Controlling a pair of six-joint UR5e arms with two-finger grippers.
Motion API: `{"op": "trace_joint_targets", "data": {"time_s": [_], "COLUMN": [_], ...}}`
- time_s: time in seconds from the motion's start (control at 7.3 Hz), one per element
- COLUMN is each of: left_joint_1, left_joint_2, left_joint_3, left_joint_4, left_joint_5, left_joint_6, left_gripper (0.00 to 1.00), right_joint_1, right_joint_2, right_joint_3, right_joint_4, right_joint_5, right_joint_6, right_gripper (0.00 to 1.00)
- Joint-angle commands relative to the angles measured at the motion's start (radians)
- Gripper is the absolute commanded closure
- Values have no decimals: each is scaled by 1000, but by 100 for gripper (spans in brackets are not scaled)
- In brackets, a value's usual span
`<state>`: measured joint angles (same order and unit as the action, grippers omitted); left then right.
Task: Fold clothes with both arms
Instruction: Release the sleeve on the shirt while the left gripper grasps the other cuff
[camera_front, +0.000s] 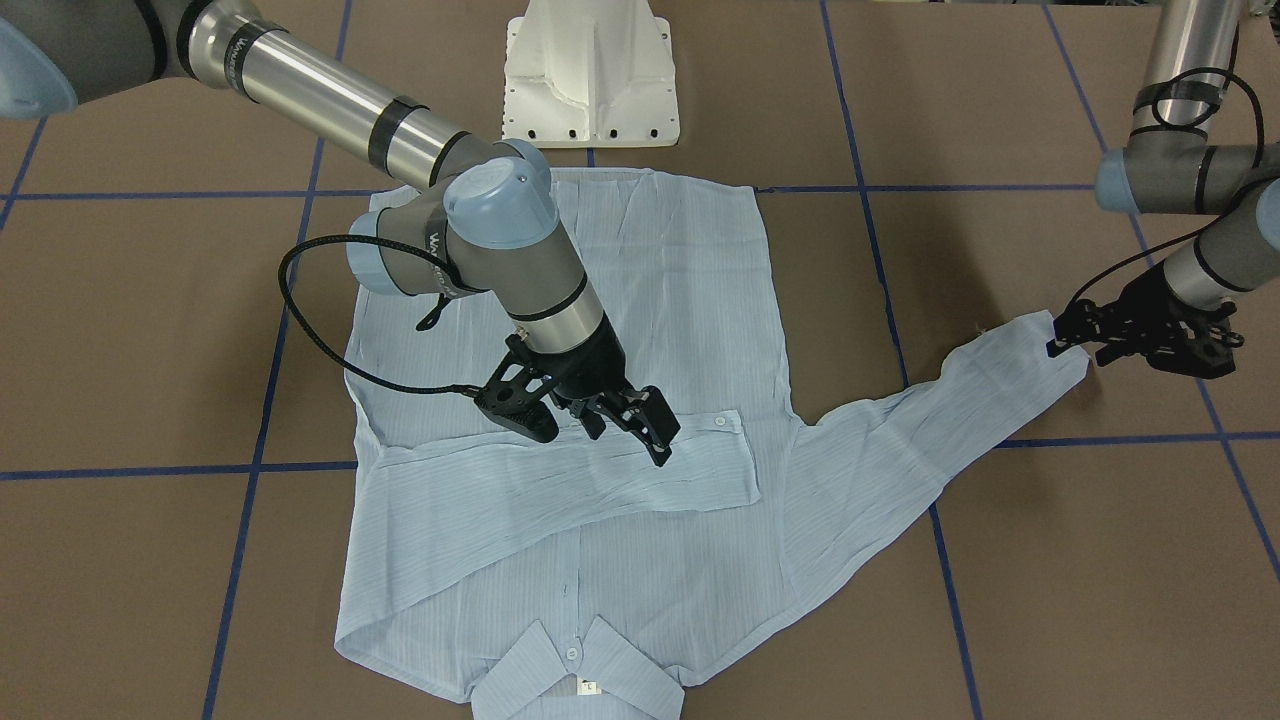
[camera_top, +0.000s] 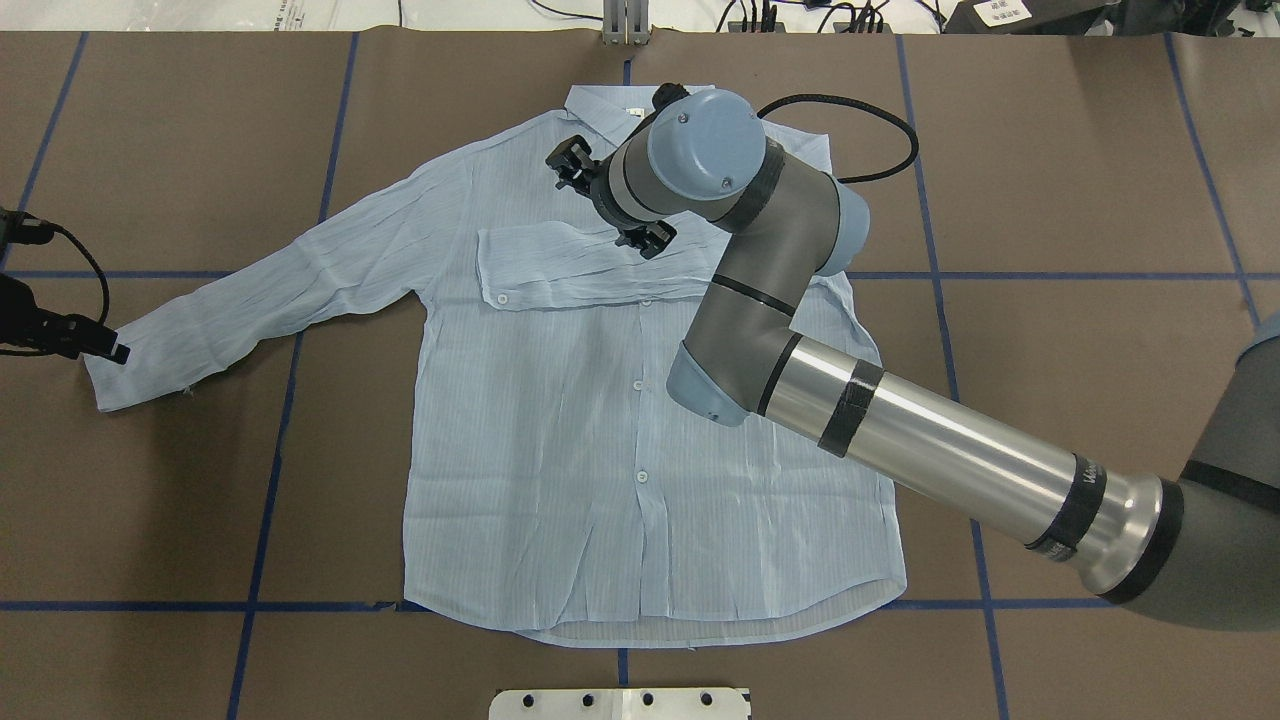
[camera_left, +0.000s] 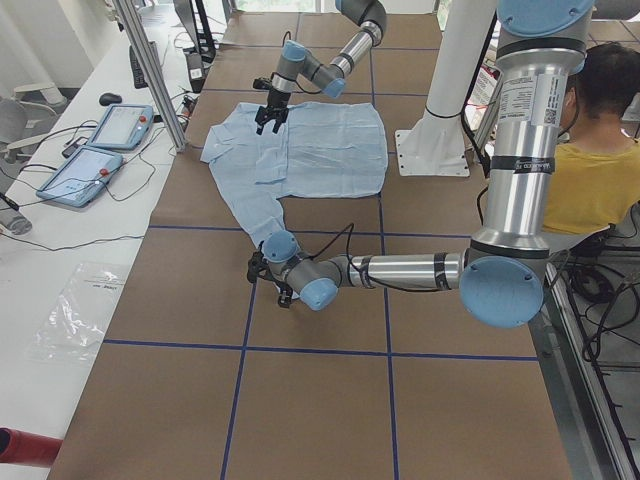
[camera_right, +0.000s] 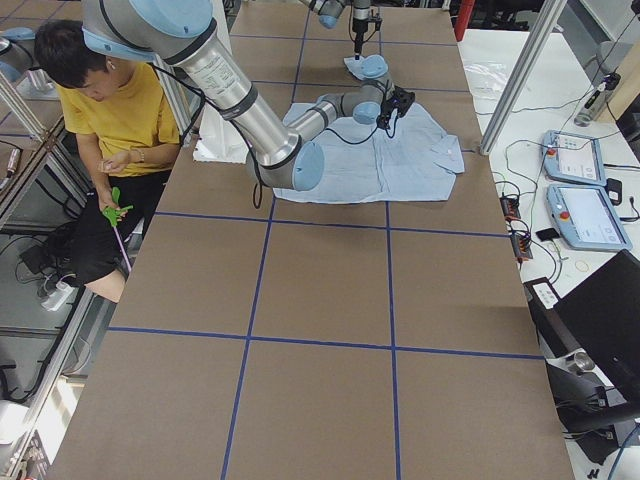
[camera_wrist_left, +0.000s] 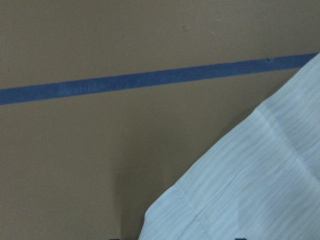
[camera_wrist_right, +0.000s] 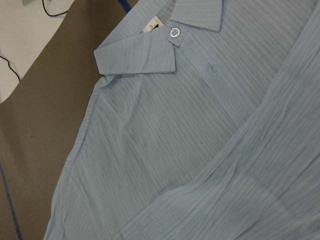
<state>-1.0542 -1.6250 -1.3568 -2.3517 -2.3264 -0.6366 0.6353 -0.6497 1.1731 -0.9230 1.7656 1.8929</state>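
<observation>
The shirt (camera_top: 560, 450) lies flat and buttons-up on the table (camera_top: 1050, 150). Its long axis runs from the hem by the white base (camera_front: 590, 80) to the collar (camera_front: 580, 670), which points away. The right gripper (camera_front: 630, 440) hangs spread open and empty just above the folded sleeve (camera_top: 570, 270) lying across the chest. The other sleeve (camera_top: 300, 280) stretches sideways, its cuff (camera_front: 1040, 350) touching the left gripper (camera_front: 1058, 340). That gripper is not clamped on it; whether it is closing cannot be told.

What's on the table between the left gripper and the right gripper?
The outstretched sleeve and shoulder of the pale-blue shirt fill that stretch in the overhead view; nothing else lies there.
</observation>
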Motion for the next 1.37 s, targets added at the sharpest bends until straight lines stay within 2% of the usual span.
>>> {"op": "trace_joint_targets", "data": {"time_s": [0.0, 0.14, 0.27, 0.55, 0.68, 0.82, 0.96, 1.1, 1.23], "left_joint_1": [0, 0, 0, 0, 0, 0, 28, 96, 174], "left_joint_2": [-1, -9, -9, -77, -126, -194, -282, -374, -489], "left_joint_3": [4, 5, 4, -48, -79, -88, -90, -82, -71], "left_joint_4": [0, 3, 2, 20, 17, 17, 17, 17, 19], "left_joint_5": [-1, -1, -2, -39, -130, -134, -130, -119, -44], "left_joint_6": [-3, -6, -41, -284, -375, -464, -583, -735, -915], "left_gripper": [59, 100, 100, 100, 100, 100, 100, 100, 100], "right_joint_1": [0, 0, 0, 4, 18, 41, 76, 117, 170], "right_joint_2": [-2, -8, -17, -39, -69, -105, -188, -271, -341], "right_joint_3": [3, 13, 20, 33, 54, 68, 123, 184, 222], "right_joint_4": [0, 0, 1, 3, 4, 6, 10, 10, 10], "right_joint_5": [0, 0, 2, 9, 21, 81, 145, 202, 266], "right_joint_6": [0, 0, 0, -12, -15, -64, -140, -202, -271], "right_gripper": [1, 1, 1, 1, 1, 1, 1, 1, 1]}}
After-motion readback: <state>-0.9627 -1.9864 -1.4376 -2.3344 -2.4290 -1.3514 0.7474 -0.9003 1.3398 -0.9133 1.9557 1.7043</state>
